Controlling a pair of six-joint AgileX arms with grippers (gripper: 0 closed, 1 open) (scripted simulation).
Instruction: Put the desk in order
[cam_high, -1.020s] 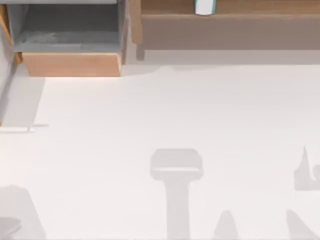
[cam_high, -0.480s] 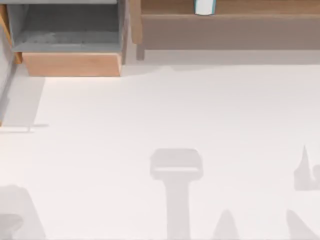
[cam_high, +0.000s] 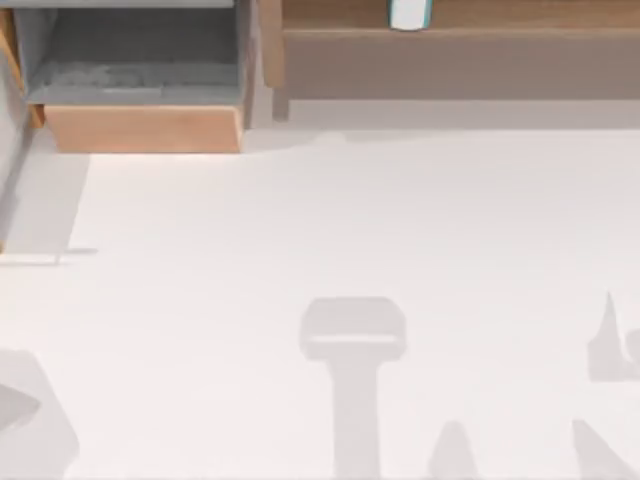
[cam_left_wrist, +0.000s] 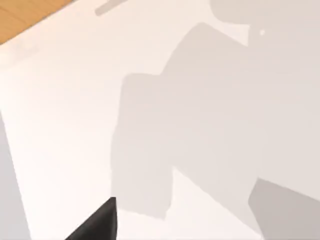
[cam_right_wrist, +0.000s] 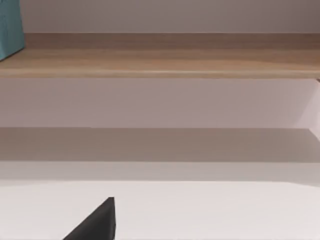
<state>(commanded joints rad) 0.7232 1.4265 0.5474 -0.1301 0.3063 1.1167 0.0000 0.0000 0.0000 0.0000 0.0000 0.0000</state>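
The white desk (cam_high: 330, 220) lies bare. An open drawer (cam_high: 140, 95) sits at eleven o'clock, a teal-edged box (cam_high: 408, 13) on the shelf (cam_high: 470, 20) at twelve. Whether either arm's jaws are wide or narrow, I cannot tell.

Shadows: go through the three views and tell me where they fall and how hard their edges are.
Top view: soft grey arm shadows lie along the near edge of the desk, and the drawer shades the tabletop at its left. Left wrist view: a broad, blocky, fairly crisp shadow crosses the white top. Right wrist view: an even band of shade lies under the shelf.
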